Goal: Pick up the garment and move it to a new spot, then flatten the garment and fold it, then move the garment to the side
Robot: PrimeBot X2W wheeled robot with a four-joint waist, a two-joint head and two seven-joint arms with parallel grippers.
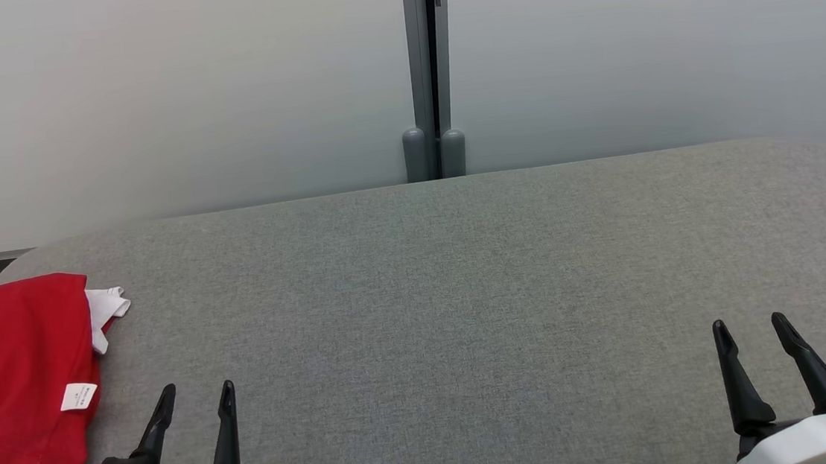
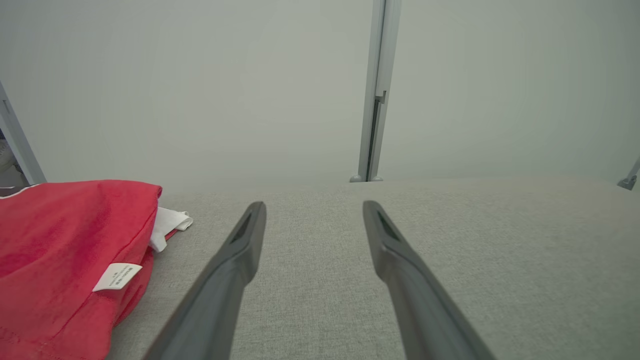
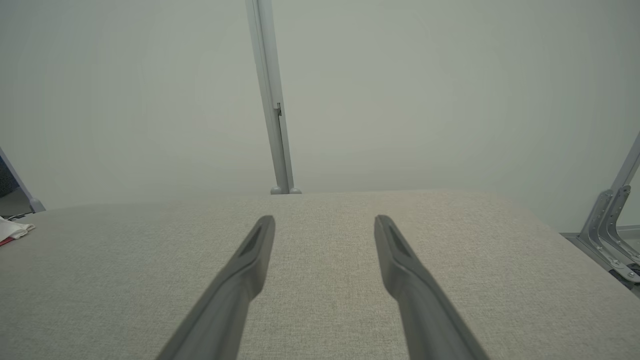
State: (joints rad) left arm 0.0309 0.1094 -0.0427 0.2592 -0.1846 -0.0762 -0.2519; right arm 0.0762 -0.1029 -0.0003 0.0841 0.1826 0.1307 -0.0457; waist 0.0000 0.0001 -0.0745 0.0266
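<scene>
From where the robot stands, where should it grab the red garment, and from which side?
Probably grip the red garment at the layered edge beside its white label, left gripper coming low from its right: that bunched edge lies nearest its open jaws.

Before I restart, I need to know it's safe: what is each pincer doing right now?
Left pincer: open, holding nothing.
Right pincer: open, holding nothing.
</scene>
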